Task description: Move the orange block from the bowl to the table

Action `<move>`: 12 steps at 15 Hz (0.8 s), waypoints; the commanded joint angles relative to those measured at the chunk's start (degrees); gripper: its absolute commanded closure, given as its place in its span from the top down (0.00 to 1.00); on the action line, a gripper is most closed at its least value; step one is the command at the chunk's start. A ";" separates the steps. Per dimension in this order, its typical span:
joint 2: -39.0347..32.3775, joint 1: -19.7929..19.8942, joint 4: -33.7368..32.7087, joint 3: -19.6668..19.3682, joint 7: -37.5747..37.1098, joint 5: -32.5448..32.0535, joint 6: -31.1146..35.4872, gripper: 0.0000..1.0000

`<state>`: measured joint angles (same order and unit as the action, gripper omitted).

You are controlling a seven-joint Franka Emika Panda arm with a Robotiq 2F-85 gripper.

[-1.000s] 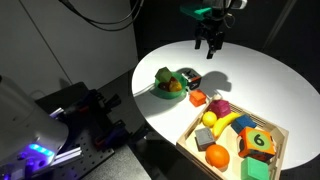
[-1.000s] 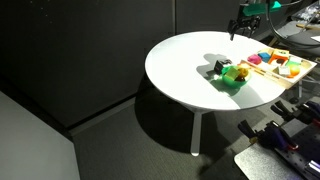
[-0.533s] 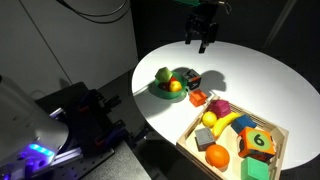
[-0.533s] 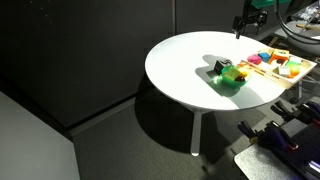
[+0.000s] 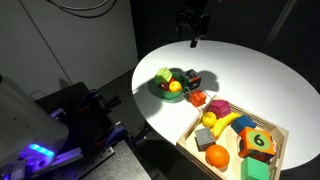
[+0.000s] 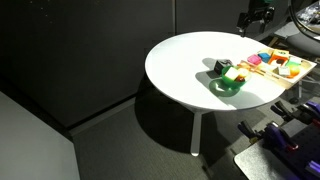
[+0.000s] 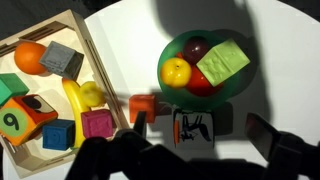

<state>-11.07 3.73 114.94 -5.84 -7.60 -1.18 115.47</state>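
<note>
The dark-green bowl [image 7: 238,88] sits on the white table [image 5: 250,70] and holds a yellow fruit [image 7: 177,70], a green block [image 7: 223,62] and red pieces. It also shows in both exterior views [image 5: 170,90] [image 6: 231,85]. The orange block [image 7: 143,105] lies on the table beside the bowl, between it and the wooden tray; it shows in an exterior view too [image 5: 198,98]. My gripper [image 7: 200,125] is open and empty. In both exterior views it hangs high above the table's far edge [image 5: 193,25] [image 6: 255,15].
A wooden tray [image 5: 272,135] [image 7: 95,60] holds toy fruit, coloured blocks and a numbered cube. A white block with black marks [image 7: 195,128] stands on the table against the bowl. The table's edge runs close behind the bowl.
My gripper has risen and moved left in the first exterior view, staying open and empty. The block, bowl and tray have not moved.
</note>
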 commanded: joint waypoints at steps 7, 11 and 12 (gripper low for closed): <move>12.74 -0.29 8.49 1.87 0.66 0.19 0.12 1.00; 17.26 -0.26 9.84 2.43 1.32 0.83 -0.52 1.00; 18.44 -0.27 10.25 2.55 1.45 0.88 -0.62 1.00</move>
<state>2.83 3.64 122.85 -3.40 -7.59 -1.10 115.48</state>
